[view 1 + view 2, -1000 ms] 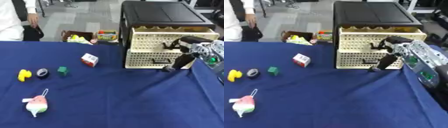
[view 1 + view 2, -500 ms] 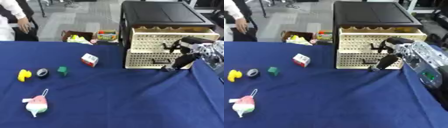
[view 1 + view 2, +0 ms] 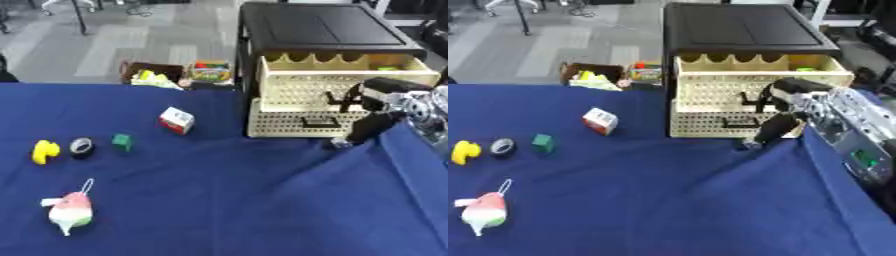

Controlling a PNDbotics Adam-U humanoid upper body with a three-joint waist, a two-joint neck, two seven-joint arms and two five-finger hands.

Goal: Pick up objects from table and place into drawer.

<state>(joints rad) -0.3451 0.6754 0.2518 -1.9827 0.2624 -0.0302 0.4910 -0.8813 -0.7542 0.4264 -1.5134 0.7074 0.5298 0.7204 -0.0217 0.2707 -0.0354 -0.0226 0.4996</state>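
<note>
1. My right hand [image 3: 785,117] has barely shifted since a second ago; fingers curled, one hooked on the handle of the cream perforated upper drawer [image 3: 346,82], which stands partly open.
2. I'd draw it straight outward, wide enough for the red-and-white box [image 3: 177,120] resting well left.

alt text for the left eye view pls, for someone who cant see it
The robot's right hand reaches in from the right to the front of a cream drawer unit with a black top, whose upper drawer is pulled open. On the blue tablecloth to the left lie a small white and red box, a green cube, a tape roll, a yellow toy and a pink and green toy.
</note>
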